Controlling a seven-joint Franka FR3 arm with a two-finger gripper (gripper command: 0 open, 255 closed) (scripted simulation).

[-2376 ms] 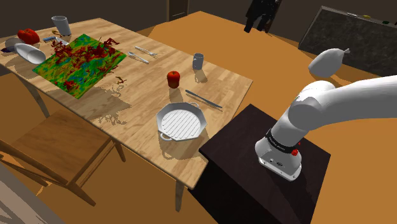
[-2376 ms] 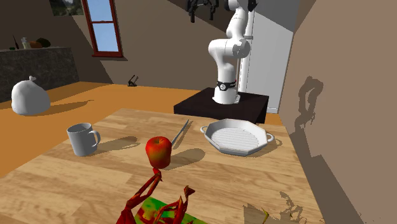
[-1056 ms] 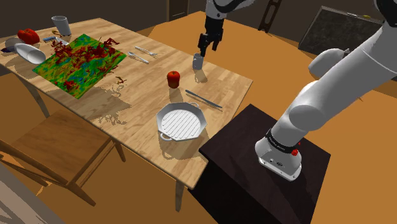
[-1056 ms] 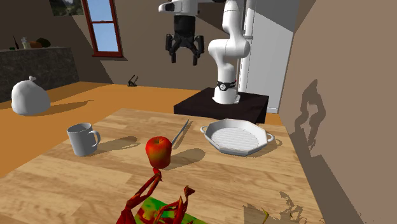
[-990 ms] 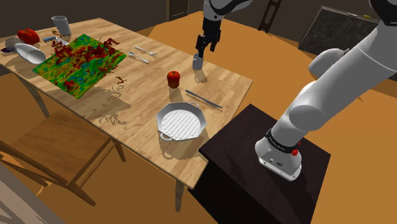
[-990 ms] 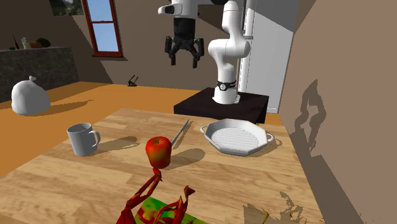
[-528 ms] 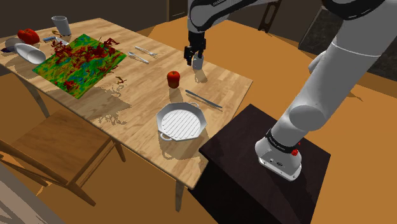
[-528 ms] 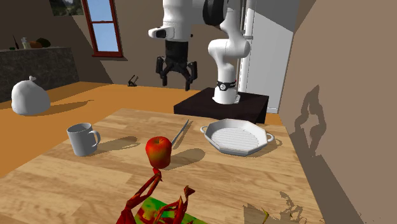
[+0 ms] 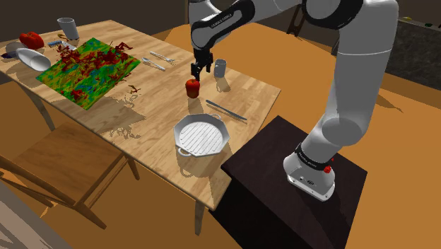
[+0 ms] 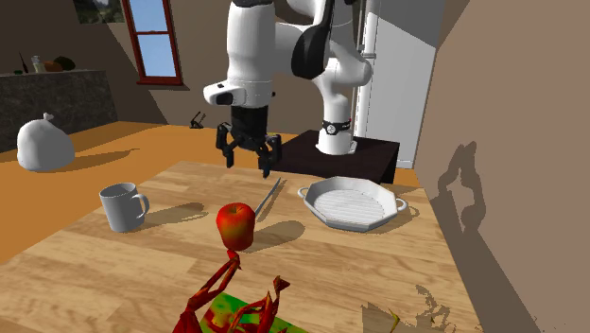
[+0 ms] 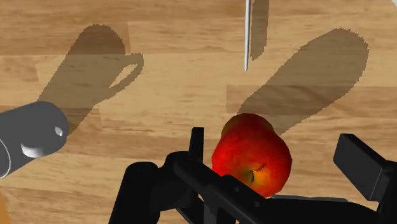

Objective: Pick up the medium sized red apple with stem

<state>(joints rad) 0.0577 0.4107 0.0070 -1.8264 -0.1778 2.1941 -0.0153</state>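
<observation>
Red apple (image 11: 251, 156) with a short stem sits upright on the wooden table (image 11: 178, 76), lying below and between the spread fingers of the black gripper (image 11: 280, 159); one finger (image 11: 197, 143) is close by its side, the other stands well clear, and neither clasps it. In the second exterior view the gripper (image 10: 248, 163) hangs above and behind the apple (image 10: 235, 225) with a plain gap of air between them, jaws apart and pointing down. In the shoulder view the gripper (image 9: 195, 71) is just over the apple (image 9: 192, 88), which rests in the middle of the table's (image 9: 141, 120) nearer half. A grey mug (image 9: 220, 68) stands near the apple, toward the shoulder view's upper right, handle out to the side (image 10: 121, 206). A knife (image 9: 226, 109) lies flat between the apple and the stand (image 9: 283, 170). A white eight-sided ridged pan (image 9: 179, 129) sits near the table's edge, apart from the apple. Farther along the table lies a green and red placemat (image 9: 88, 71), with forks (image 9: 159, 60) beside it. A wooden chair (image 9: 63, 163) stands at the table's long side. Beyond the table, in the second exterior view, a white sack (image 10: 44, 144) rests on the orange floor under a window (image 10: 151, 38).
</observation>
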